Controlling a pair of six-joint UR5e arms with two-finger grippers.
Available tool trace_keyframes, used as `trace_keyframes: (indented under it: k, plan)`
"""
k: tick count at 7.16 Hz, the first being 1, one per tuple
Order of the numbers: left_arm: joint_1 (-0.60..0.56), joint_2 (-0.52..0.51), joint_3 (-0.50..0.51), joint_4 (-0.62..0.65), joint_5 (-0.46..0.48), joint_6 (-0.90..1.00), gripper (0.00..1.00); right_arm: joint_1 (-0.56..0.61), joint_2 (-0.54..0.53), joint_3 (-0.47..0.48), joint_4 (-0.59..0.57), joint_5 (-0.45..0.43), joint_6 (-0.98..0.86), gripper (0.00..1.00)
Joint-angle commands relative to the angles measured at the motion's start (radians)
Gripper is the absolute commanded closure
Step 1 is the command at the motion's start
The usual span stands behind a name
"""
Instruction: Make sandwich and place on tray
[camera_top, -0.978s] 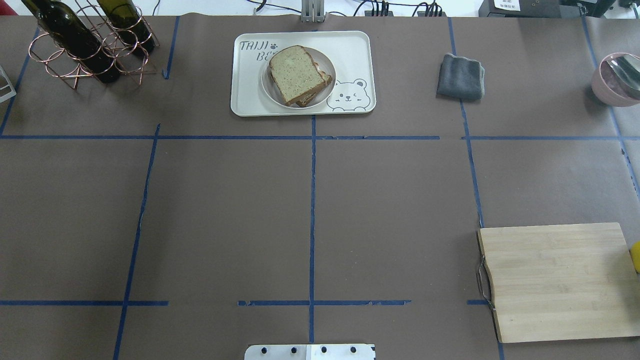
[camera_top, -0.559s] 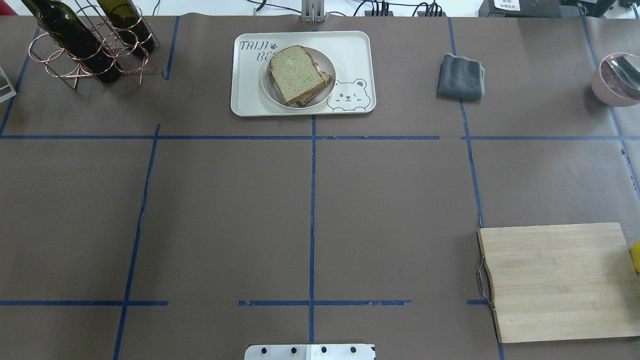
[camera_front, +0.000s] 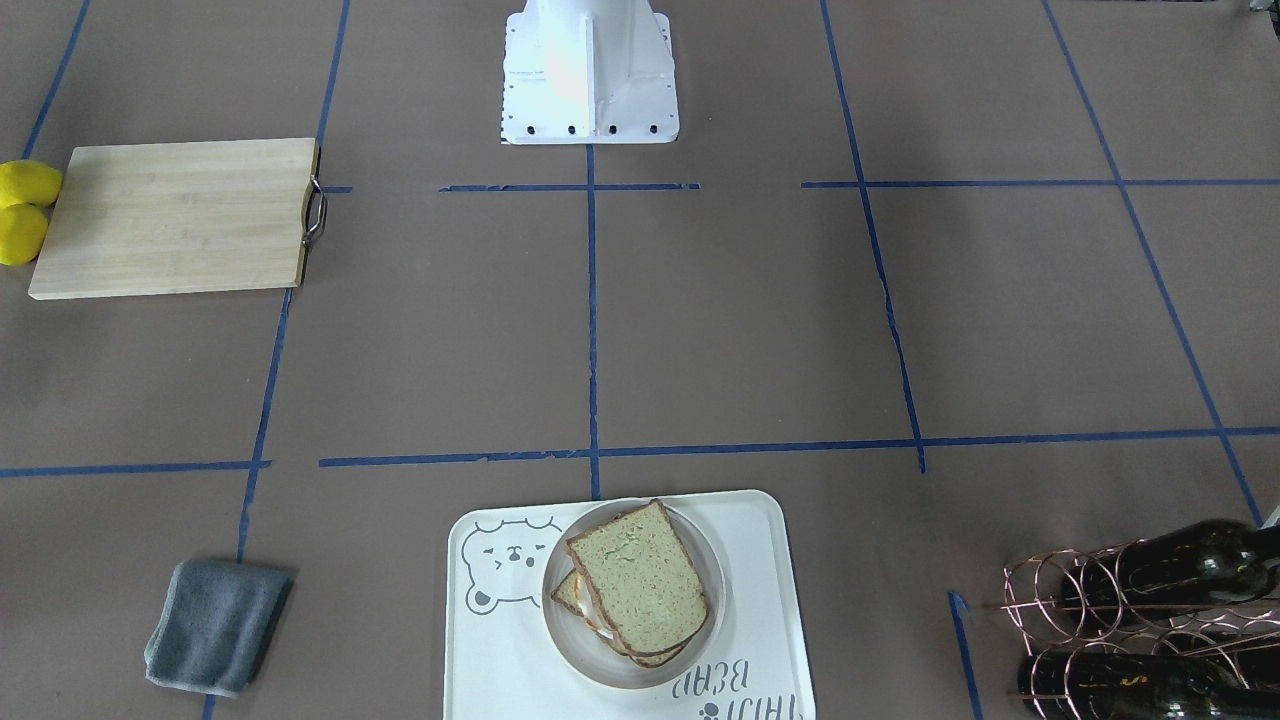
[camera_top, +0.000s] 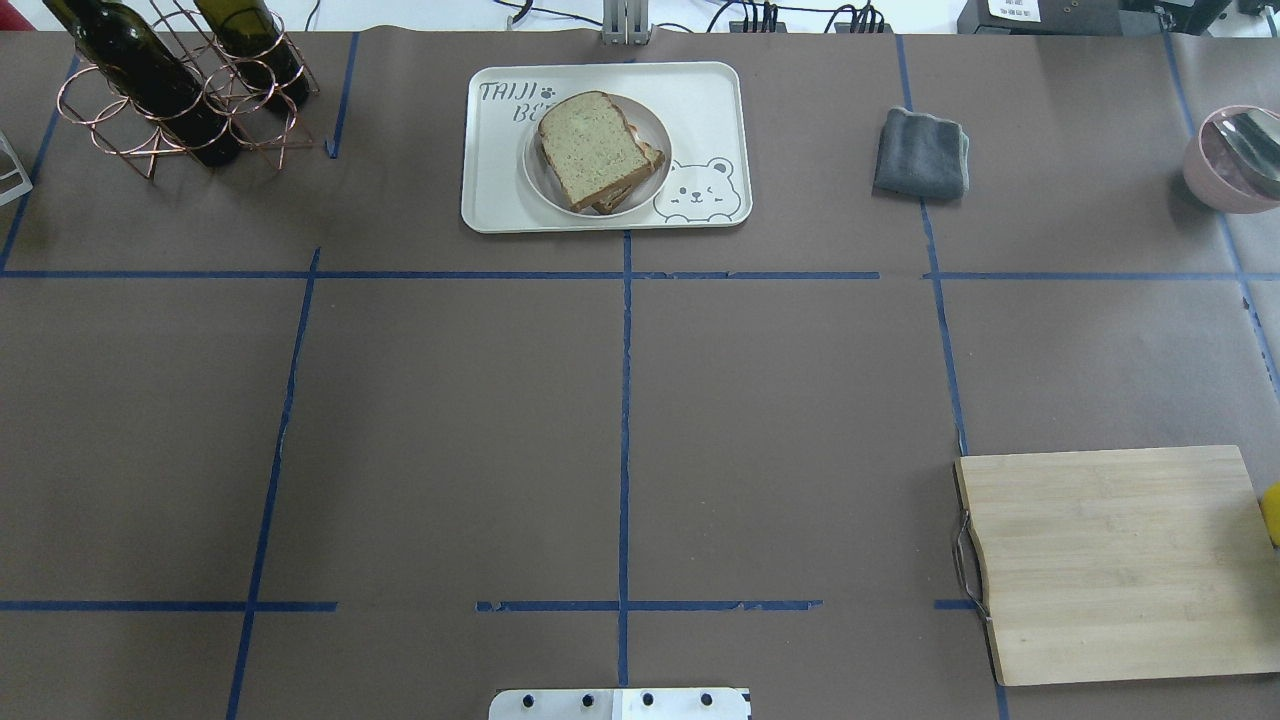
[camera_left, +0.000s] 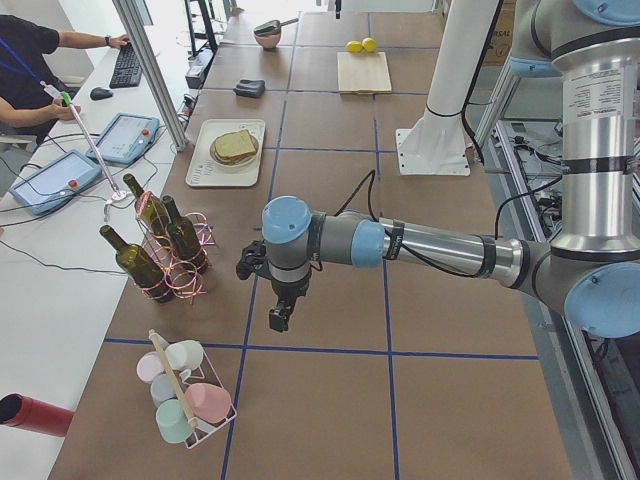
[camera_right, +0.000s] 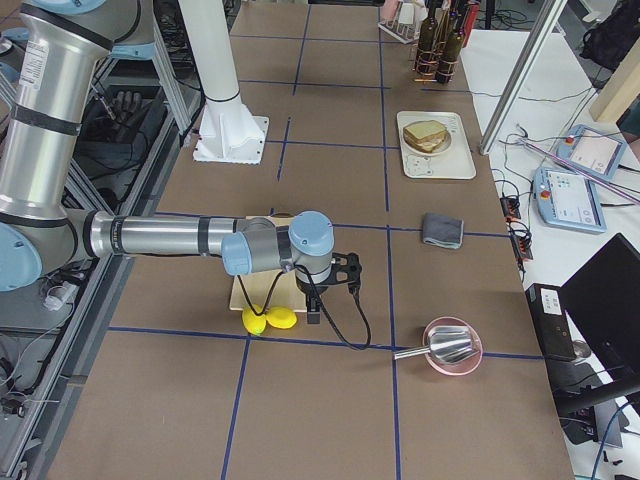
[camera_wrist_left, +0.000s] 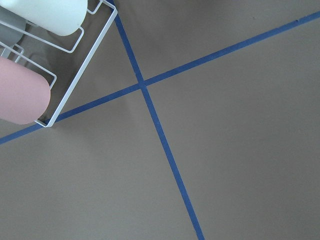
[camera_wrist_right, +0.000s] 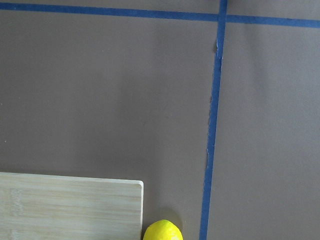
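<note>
The sandwich (camera_top: 595, 148), two greenish-tan bread slices with a bit of egg at the edge, lies on a small round white plate (camera_top: 655, 125) on the cream tray (camera_top: 705, 95) at the table's far middle. It also shows in the front-facing view (camera_front: 640, 585) on the tray (camera_front: 765, 620). My left gripper (camera_left: 280, 318) hangs over bare table near the bottle rack, far from the tray; I cannot tell if it is open or shut. My right gripper (camera_right: 313, 312) hangs by the cutting board's end; I cannot tell its state either.
A copper rack with wine bottles (camera_top: 170, 90) stands far left. A grey cloth (camera_top: 920, 152) lies right of the tray. A wooden cutting board (camera_top: 1110, 560) and lemons (camera_front: 25, 210) are near right. A pink bowl (camera_top: 1230, 160) is far right. A cup rack (camera_left: 185, 400) sits by the left arm.
</note>
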Motion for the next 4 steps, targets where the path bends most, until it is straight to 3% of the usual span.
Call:
trace_keyframes:
  k: [1, 4]
  plan:
    - [-0.001, -0.019, 0.005, 0.049, 0.018, 0.0, 0.0, 0.012, 0.0, 0.0, -0.001, 0.008, -0.002, 0.0]
    - [0.001, -0.019, 0.036, 0.043, 0.019, 0.003, 0.0, 0.061, 0.0, 0.019, -0.006, 0.076, -0.002, 0.0]
